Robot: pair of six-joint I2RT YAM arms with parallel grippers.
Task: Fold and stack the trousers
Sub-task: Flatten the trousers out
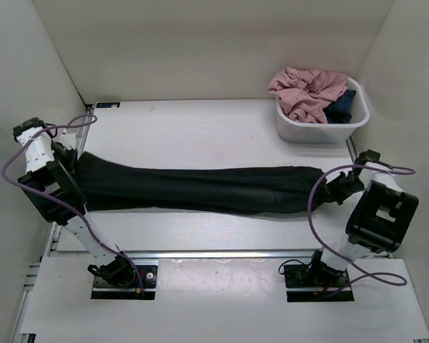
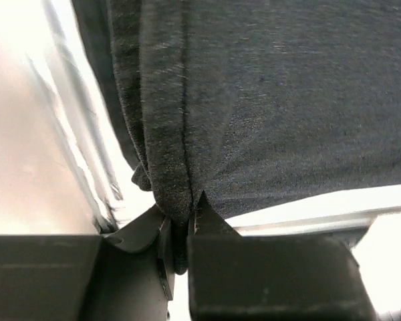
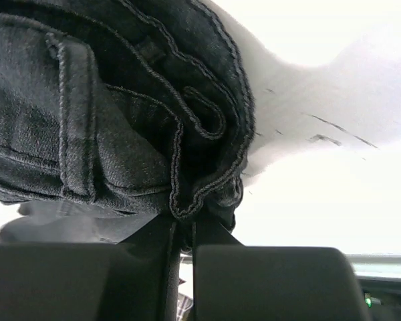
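Left pincer (image 2: 182, 231) and right pincer (image 3: 185, 226) tight on the trousers (image 1: 200, 189), contact buried in folds.

trousers (image 1: 200, 189): on the table (image 1: 193, 128), laid out left to right across its middle — nearly full width
left end: at the table's left edge, pinched in the left gripper (image 2: 182, 231)
right end: waistband, pinched in the right gripper (image 3: 185, 224), near the right edge
tub (image 1: 320, 133): far right corner, behind the trousers' right end — apart from them
clothes heap (image 1: 307, 89): in the tub, piled above its rim
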